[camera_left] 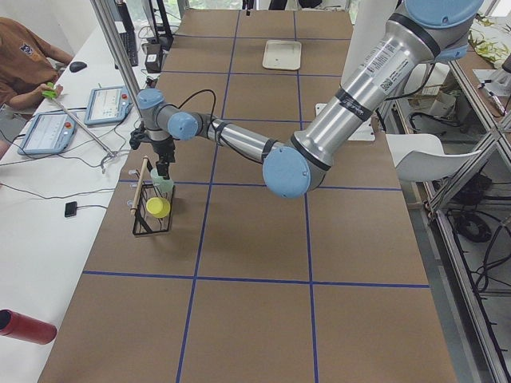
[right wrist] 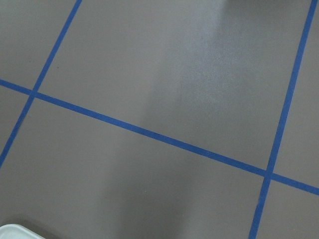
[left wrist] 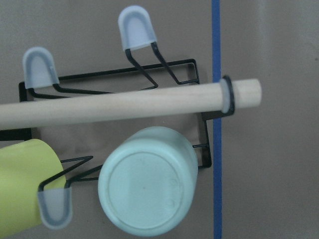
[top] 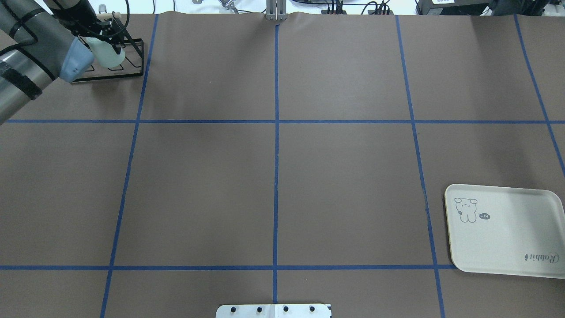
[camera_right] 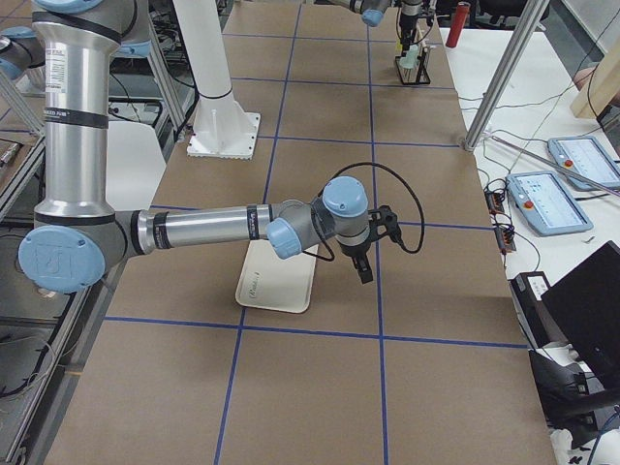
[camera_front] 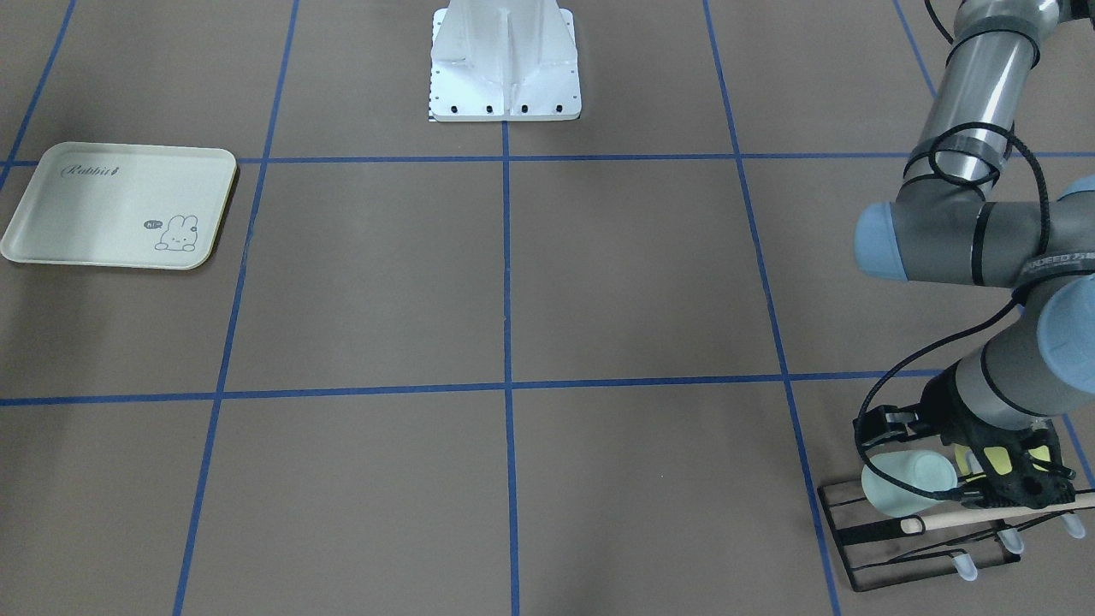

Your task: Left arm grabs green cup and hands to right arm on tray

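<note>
The pale green cup [camera_front: 905,484] hangs upside down on a peg of a black wire rack [camera_front: 907,552] at the table's far corner on my left side. It also shows in the overhead view [top: 107,54] and, bottom up, in the left wrist view [left wrist: 147,181]. My left gripper [camera_front: 1018,491] hovers over the rack right beside the cup, its jaws apart and holding nothing. The cream rabbit tray [camera_front: 120,205] lies empty on the other side [top: 503,234]. My right gripper [camera_right: 362,267] hangs just past the tray [camera_right: 276,281]; I cannot tell whether it is open or shut.
A yellow-green cup [left wrist: 20,186] hangs on the same rack next to the green one. A wooden rod [left wrist: 124,107] runs along the rack's top. The white robot base [camera_front: 505,64] stands at the middle of one table edge. An operator [camera_left: 24,64] sits at a side desk.
</note>
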You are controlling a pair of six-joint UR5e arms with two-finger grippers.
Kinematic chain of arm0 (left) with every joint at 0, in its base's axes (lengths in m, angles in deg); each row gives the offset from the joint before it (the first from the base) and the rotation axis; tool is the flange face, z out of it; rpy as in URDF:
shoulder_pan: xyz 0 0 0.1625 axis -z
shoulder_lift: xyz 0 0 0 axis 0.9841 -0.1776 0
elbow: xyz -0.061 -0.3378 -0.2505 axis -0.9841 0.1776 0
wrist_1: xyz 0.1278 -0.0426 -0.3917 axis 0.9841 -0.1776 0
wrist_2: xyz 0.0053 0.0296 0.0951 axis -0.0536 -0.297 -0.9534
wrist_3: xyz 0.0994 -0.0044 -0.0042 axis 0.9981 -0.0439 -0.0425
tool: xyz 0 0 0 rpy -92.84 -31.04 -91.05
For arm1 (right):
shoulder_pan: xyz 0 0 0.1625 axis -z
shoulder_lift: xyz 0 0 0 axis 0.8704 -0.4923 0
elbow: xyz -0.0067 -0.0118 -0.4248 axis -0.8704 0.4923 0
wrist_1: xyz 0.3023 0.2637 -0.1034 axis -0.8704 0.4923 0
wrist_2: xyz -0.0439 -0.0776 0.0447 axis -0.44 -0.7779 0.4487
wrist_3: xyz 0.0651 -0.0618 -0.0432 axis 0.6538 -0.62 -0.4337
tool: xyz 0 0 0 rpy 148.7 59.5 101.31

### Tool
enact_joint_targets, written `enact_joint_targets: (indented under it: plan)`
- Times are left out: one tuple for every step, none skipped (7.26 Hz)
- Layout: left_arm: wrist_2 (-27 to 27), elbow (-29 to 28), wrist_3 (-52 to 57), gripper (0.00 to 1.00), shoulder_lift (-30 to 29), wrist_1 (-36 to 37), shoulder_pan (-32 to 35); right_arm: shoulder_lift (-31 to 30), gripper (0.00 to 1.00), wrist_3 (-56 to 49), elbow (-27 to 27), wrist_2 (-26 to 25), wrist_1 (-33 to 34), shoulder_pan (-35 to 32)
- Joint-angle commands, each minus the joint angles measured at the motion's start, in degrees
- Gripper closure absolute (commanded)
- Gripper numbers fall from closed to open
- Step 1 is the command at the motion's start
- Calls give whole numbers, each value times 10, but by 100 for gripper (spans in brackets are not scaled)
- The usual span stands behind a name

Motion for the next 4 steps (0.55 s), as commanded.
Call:
enact_joint_targets:
  plan:
    - [-3,-7,6,3,-1,-1,2,0,0,1,0,-1,1,1]
    - [-5,-13,6,3,-2,-1,1,0,0,1,0,-1,0,2]
    - [-7,-19,6,3,-7,-2,1,0,0,1,-1,-1,0,1]
    - [-7,-35,5,3,-21,-2,1,0,0,0,-1,0,0,1]
